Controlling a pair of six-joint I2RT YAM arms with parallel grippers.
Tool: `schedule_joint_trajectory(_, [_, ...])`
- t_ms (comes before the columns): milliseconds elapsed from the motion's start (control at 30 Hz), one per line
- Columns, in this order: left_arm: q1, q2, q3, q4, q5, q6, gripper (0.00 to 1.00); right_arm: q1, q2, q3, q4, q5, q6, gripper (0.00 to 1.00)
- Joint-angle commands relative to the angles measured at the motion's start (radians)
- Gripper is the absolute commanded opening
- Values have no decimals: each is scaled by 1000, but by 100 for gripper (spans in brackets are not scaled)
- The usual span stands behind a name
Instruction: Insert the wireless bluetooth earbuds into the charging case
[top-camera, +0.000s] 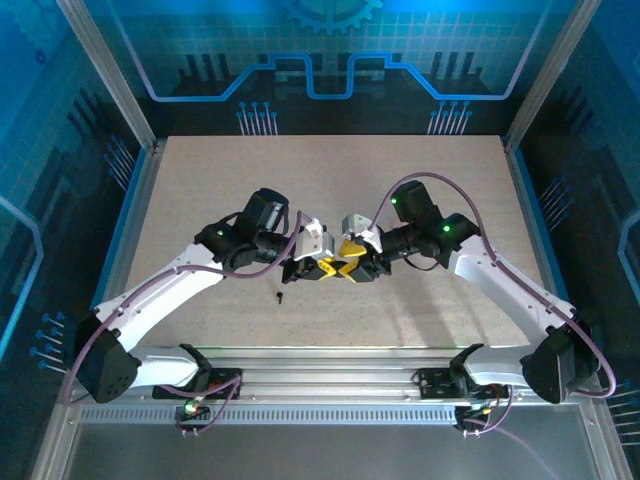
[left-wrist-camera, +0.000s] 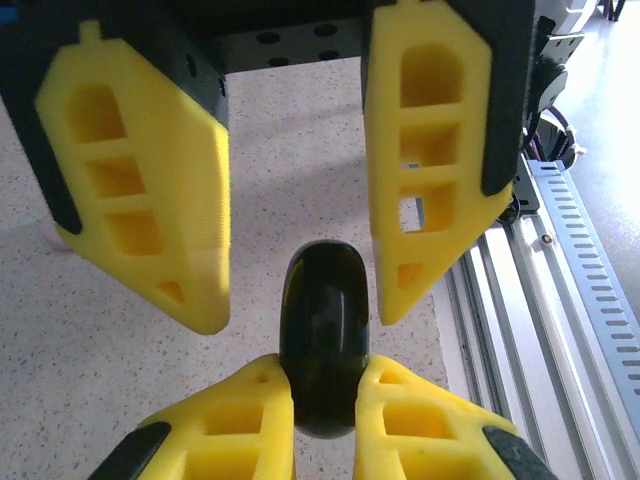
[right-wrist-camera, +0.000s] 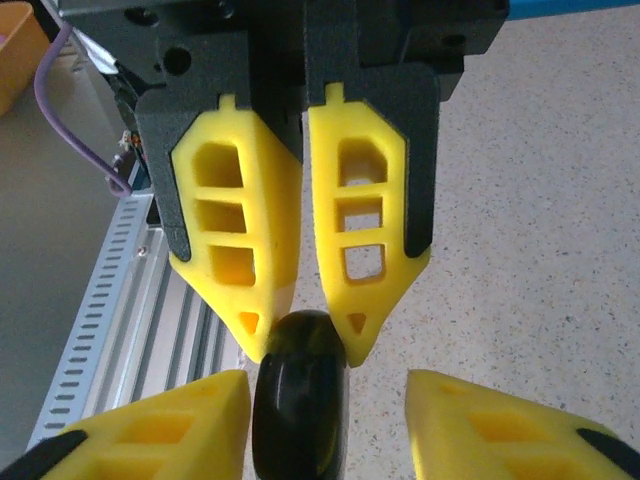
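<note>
Gloss, we see, on the round black charging case (left-wrist-camera: 322, 335), pinched by left claw (left-wrist-camera: 322, 375); right claw (left-wrist-camera: 297, 320) spread.

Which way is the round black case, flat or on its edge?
On its edge. The left claw pinches the charging case by its flat faces, so its thin rim faces the left wrist camera.

Too small to make out bud or stem from above: black earbud (top-camera: 281, 296) on the table (top-camera: 376, 198). Cut off at the right wrist view's bottom edge: charging case (right-wrist-camera: 297, 400). Flanks covered by the left gripper (left-wrist-camera: 323, 378) clamping it.
</note>
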Motion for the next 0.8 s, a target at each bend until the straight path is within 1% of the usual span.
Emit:
schedule_joint_trajectory(0, [-6, 0, 21, 16, 4, 3, 14, 14, 10, 41, -46, -27, -30, 36])
schedule_joint_trajectory(100, [-6, -1, 16, 32, 2, -8, 14, 11, 6, 48, -58, -13, -39, 21])
schedule_joint_trajectory(133, [-6, -1, 13, 44, 0, -16, 17, 4, -3, 45, -51, -15, -39, 18])
schedule_joint_trajectory(200, [-2, -11, -11, 104, -9, -54, 34, -24, -34, 19, -8, -52, -23, 17])
schedule_joint_trajectory(267, [9, -34, -62, 202, 14, -91, 42, -62, -81, -32, 77, -113, 10, 17])
schedule_joint_trajectory(333, [29, -63, -139, 356, 51, -162, 50, -91, -128, -88, 172, -161, 52, 17])
schedule_joint_trajectory(367, [35, -74, -168, 408, 65, -191, 56, -101, -149, -111, 211, -180, 74, 17])
schedule_joint_trajectory(400, [39, -85, -195, 475, 78, -224, 60, -112, -169, -134, 249, -203, 93, 18])
schedule_joint_trajectory(500, [40, -98, -242, 600, 112, -294, 65, -133, -204, -170, 310, -244, 124, 18])
schedule_joint_trajectory(633, [39, -89, -266, 672, 155, -331, 67, -145, -199, -170, 338, -307, 141, 18])
schedule_joint_trajectory(767, [39, -87, -280, 744, 165, -374, 66, -145, -186, -158, 334, -325, 124, 18])
